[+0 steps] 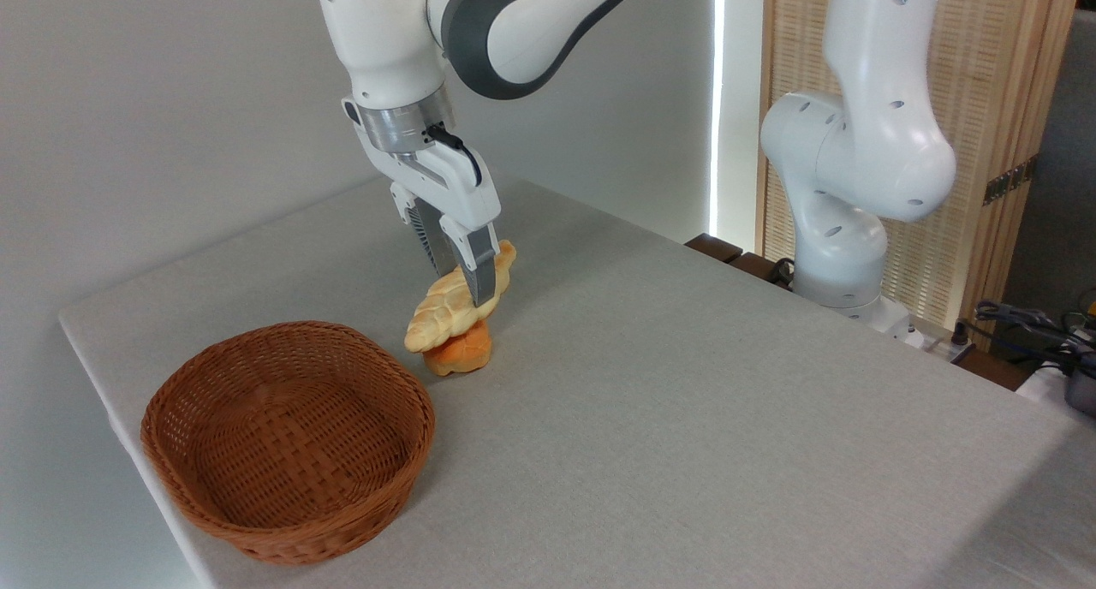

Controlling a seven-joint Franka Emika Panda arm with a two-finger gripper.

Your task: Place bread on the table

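In the fixed camera view, the bread (454, 302) is seen a little left of the frame's centre, a pale golden braided loaf lying tilted, its lower end pointing toward the lower left and its upper end rising toward the right. It appears to rest on, or just above, a small round orange bun (461, 351) that sits on the table (685, 418); whether the loaf's weight is borne by the bun cannot be told.

The loaf is judged to be light and somewhat yielding, with a ridged braided surface that should give the fingers purchase. Its tapered ends would be poor places for a hold; the thick middle is judged the best place, taken across the narrow width.

The gripper (462, 285) is seen coming down from the upper left, its fingers well parted and astride the loaf's upper middle, one finger in front and one behind. An empty wicker basket (287, 439) stands at the lower left, near the bun but apart from it.
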